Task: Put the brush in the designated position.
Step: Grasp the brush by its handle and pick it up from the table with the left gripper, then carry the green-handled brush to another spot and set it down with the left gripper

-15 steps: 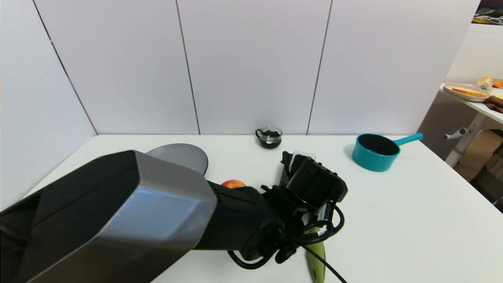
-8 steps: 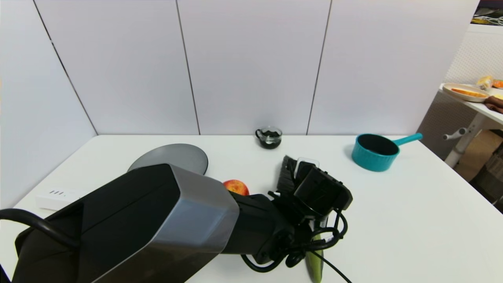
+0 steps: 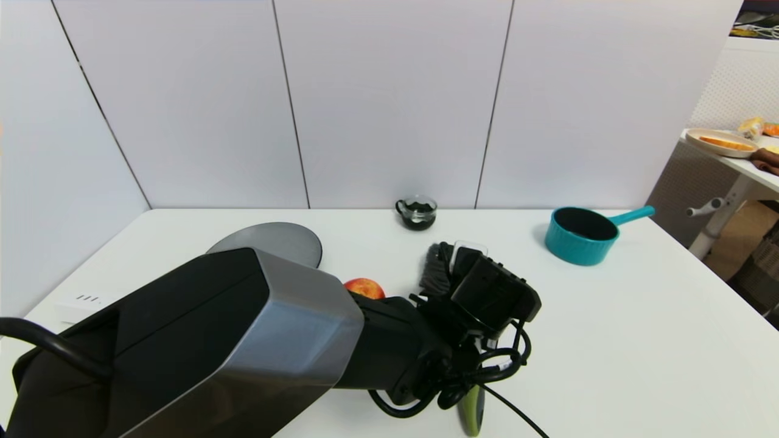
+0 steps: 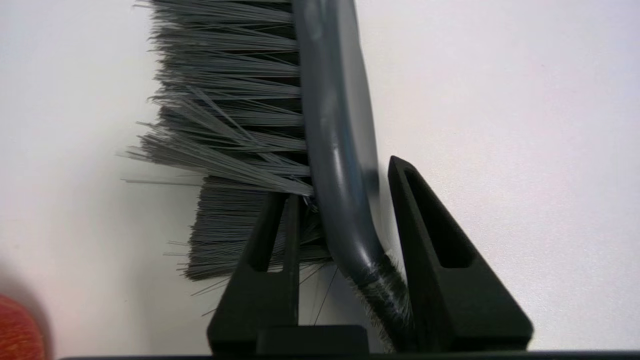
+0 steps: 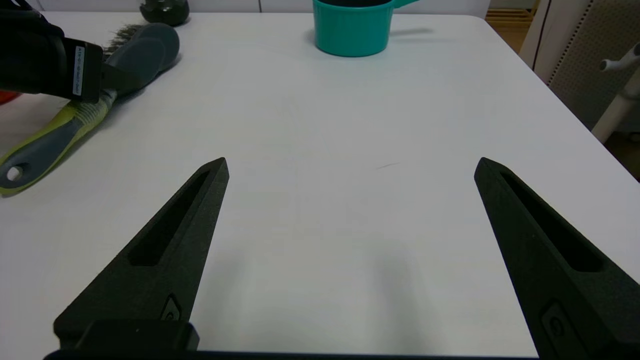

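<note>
Lime-green handle: I see the brush [image 3: 471, 410] by its slim handle tip poking out below my left wrist in the head view; the right wrist view [image 5: 60, 135] shows the handle lying low on the white surface [image 3: 639, 340].
Brush axis: its long axis runs roughly from the near edge of the surface toward the back wall, handle end toward me, bristle head away from me.
Bristles: dark grey bristles [image 4: 235, 125] fan out sideways from the grey spine, toward the apple side.
Left gripper: my left gripper [image 4: 345, 210] sits at the middle of the surface, and its fingers [image 4: 435, 240] are closed to a narrow gap around the brush where the spine curves into the handle; one finger presses in among the bristles, the other is against the back of the spine.
Contact with surface: I cannot tell whether the bristle head is resting on the surface or just clear of it.
Right gripper: my right gripper [image 5: 350, 170] hangs low over bare surface on the right, fingers spread wide, holding nothing, well apart from the brush.
Apple: a red apple [image 3: 364, 287] sits just left of the brush head, partly behind my left arm.
Plate: a dark grey round plate [image 3: 274, 242] lies farther left and back.
Pot: a teal saucepan [image 3: 581, 234] stands at the back right.
Cup: a small glass cup [image 3: 417, 212] with dark contents stands at the back wall.
Left edge: a white power strip [image 3: 82, 301] lies near the surface's left edge.
</note>
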Robot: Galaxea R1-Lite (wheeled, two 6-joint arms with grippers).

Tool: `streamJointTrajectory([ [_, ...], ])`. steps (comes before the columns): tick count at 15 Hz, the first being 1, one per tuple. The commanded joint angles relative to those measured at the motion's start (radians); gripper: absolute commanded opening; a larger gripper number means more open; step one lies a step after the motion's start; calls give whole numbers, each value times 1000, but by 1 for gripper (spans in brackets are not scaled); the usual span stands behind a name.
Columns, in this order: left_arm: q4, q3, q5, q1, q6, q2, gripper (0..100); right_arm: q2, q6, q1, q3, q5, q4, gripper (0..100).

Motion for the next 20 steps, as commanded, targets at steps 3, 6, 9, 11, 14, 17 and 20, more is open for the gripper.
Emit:
streamJointTrajectory([
  [3,-7,-4,1,-1,3,-31,0,1,0,0,2,1,0,100],
  [6,-7,-14,1,-2,9,-39,0,1,0,0,2,1,0,100],
  [9,-7,-37,-3,-4,40,-49,0,1,0,0,2,1,0,100],
  [11,-7,-52,-7,-4,61,-57,0,1,0,0,2,1,0,100],
  [14,25,-97,-7,-10,66,-77,0,1,0,0,2,1,0,100],
  [17,102,-222,-8,-11,66,-89,0,1,0,0,2,1,0,100],
  [20,114,-324,-7,-10,65,-95,0,1,0,0,2,1,0,100],
])
